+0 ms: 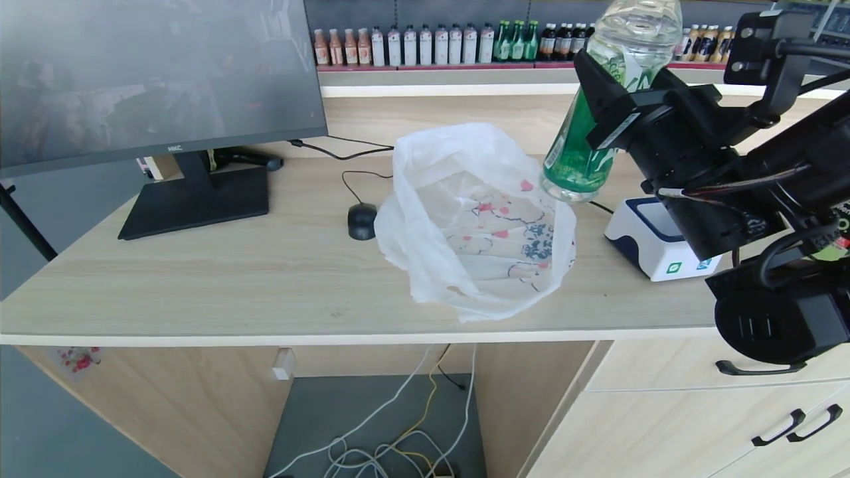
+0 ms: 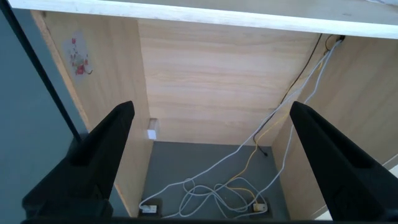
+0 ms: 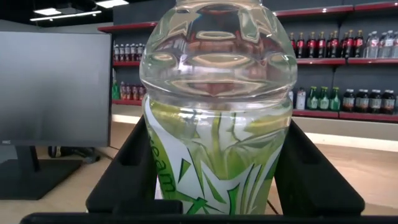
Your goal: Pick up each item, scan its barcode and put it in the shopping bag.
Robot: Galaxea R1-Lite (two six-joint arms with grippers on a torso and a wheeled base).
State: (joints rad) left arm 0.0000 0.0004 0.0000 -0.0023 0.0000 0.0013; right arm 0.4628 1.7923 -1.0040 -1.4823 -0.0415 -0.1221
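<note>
Wooden counter (image 1: pixel 232 279) is bearing the shopping bag (image 1: pixel 478 219), scanner (image 1: pixel 647 242) to its right; right gripper (image 1: pixel 597 109) is clamping a tilted green bottle (image 1: pixel 581 153) above the bag's right edge; left gripper (image 2: pixel 211 155) is hanging wide open below the counter

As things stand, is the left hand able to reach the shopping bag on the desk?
Probably not directly. The left hand hangs open below the desk top, facing the cables under it, while the shopping bag lies on top. The arm would first have to rise past the desk edge.
</note>
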